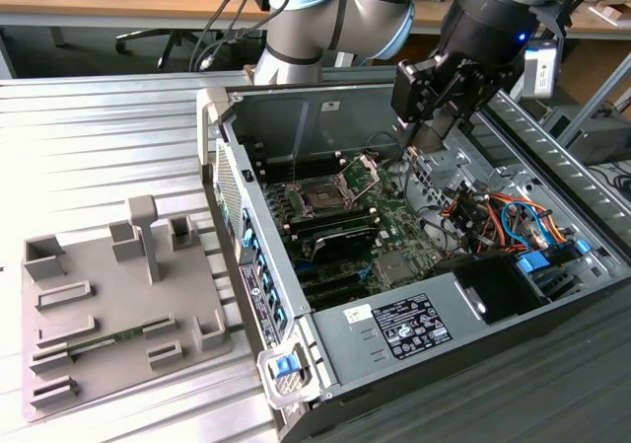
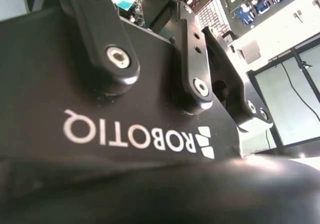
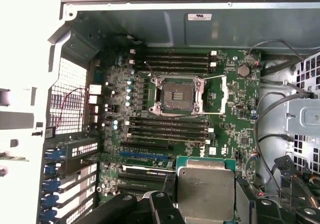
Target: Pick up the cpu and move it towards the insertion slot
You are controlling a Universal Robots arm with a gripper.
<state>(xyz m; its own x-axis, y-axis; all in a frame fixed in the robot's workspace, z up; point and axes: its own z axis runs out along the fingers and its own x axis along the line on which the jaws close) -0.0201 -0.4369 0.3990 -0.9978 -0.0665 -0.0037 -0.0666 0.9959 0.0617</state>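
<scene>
So the gripper (image 1: 426,137) is hanging over the open computer case (image 1: 296,295) in the exterior view, up above the motherboard (image 1: 389,236) and toward the exterior view's right of the insertion slot (image 1: 325,198). In the first wrist view the cpu (image 3: 206,193) sits clamped between the black fingers (image 3: 165,211), silvery lid facing the camera, with its green edge peeking out along the top and side. It's held up in the air, not touching the board. The insertion slot (image 3: 179,95) is well apart from the chip in that view, dark square centre, shiny frame, and its retention bracket (image 3: 216,92) is flipped open off to one side. Long black memory slots (image 3: 170,126) run between the socket and the chip, with another set on the far side of the socket. Back in the exterior view, a grey fixture tray (image 1: 108,305) sits on the ribbed metal table (image 1: 99,137) at the exterior view's left of the case, with a thin green memory stick (image 1: 108,339) lying in one of its grooves. The second wrist view just gets the gripper (image 2: 220,92) body and linkages up close.
</scene>
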